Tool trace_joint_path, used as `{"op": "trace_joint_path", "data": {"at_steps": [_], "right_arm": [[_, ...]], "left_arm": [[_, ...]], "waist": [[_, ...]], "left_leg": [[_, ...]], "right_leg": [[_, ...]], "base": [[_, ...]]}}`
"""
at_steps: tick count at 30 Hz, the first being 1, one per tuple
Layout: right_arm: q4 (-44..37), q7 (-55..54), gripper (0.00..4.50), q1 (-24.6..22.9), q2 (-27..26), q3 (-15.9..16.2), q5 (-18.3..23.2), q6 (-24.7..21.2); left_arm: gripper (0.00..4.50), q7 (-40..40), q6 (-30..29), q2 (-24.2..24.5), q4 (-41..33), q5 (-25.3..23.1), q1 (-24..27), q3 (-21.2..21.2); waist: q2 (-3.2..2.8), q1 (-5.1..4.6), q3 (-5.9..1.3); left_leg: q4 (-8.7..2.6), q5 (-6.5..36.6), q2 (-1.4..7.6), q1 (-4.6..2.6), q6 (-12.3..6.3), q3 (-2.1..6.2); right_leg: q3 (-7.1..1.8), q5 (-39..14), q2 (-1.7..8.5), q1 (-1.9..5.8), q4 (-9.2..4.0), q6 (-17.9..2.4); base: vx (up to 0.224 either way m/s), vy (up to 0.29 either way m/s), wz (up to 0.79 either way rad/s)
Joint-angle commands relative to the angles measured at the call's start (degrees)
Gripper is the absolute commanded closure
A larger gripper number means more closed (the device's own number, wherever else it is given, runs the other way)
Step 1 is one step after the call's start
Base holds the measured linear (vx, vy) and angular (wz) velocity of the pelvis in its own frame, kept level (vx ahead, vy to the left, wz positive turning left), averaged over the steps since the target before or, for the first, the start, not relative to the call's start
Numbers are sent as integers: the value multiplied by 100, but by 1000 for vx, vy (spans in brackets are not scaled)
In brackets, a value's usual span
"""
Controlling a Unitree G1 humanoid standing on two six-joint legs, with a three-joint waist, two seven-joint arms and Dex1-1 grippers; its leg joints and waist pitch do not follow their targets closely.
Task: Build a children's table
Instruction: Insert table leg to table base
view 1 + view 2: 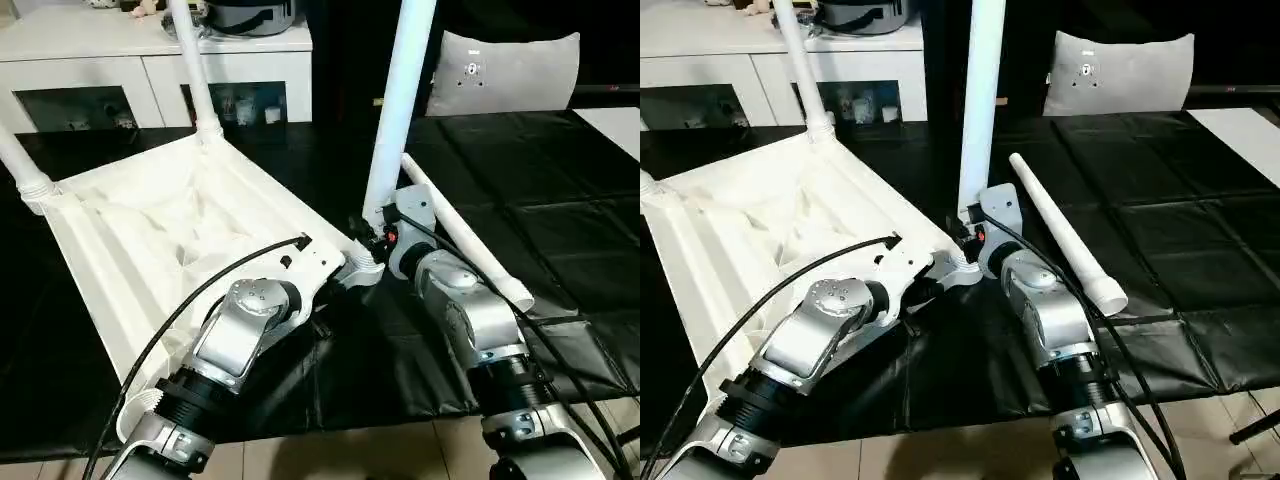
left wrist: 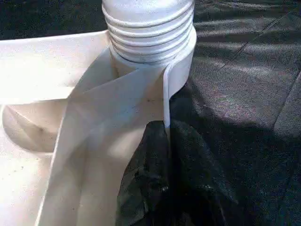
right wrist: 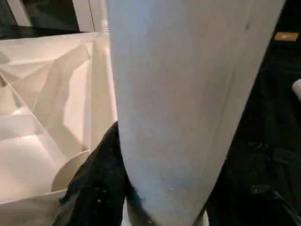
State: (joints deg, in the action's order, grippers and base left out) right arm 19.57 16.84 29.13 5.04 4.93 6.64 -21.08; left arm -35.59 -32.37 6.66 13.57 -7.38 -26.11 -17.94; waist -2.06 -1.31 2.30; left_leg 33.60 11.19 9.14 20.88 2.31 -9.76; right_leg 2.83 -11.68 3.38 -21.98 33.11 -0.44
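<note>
The table top lay upside down on the black mat, ribs up, and both arms met at its near corner. The right gripper was clamped around the foot of an upright leg, its dark fingers hugging either side of the white shaft just above the corner socket. That leg rose straight up from between them, with its threaded end sitting in the socket. The left gripper sat just beside that same socket, fingers pressed together, closed on the thin rim of the top right below the threads. So the corner lay squarely between the two grippers, which nearly touched. Two more legs stood in the far corners, one well beyond the left gripper near the cabinet, the other off to its outer side. A loose leg lay flat on the mat just past the right gripper, on its outer side.
</note>
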Motion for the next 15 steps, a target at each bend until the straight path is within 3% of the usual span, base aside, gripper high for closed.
{"op": "trace_joint_path", "data": {"at_steps": [1,2,4,9,11,15], "right_arm": [[587,-8,185,-257,21,31,-63,-307],[585,-8,185,-258,22,30,-62,-306],[500,10,158,-322,135,53,-139,-128],[23,534,115,-608,340,-137,189,-8],[-230,819,99,-766,475,-180,307,200],[-600,1447,55,-1059,853,-129,441,537]], "left_arm": [[450,-243,95,50,-183,147,-135,-156],[450,-245,96,52,-182,147,-135,-155],[450,-322,244,164,-6,115,-194,-104],[450,-544,596,494,301,90,-335,-56],[450,-657,745,627,423,72,-383,-93],[450,-868,1078,792,680,76,-456,-168]], "waist": [[-47,39,-202],[-43,51,-206],[-20,95,-236],[-11,215,-268],[-44,278,-298],[-34,354,-362]], "left_leg": [[-519,2563,372,-71,126,233],[-518,2510,371,-73,121,221],[-516,2042,387,-18,37,196],[-464,1514,379,-24,-153,136],[-438,1027,382,5,-289,128],[-351,270,385,36,-564,122]], "right_leg": [[-278,-2447,505,60,-542,-856],[-281,-2342,495,62,-539,-887],[-293,-1643,489,127,-456,-1055],[-303,-1230,507,175,-433,-1187],[-294,-692,506,229,-366,-1266],[-262,516,497,280,-214,-1456]], "base": [[0,0,0],[0,0,0],[0,0,0],[0,0,0],[0,0,0],[0,0,0]]}}
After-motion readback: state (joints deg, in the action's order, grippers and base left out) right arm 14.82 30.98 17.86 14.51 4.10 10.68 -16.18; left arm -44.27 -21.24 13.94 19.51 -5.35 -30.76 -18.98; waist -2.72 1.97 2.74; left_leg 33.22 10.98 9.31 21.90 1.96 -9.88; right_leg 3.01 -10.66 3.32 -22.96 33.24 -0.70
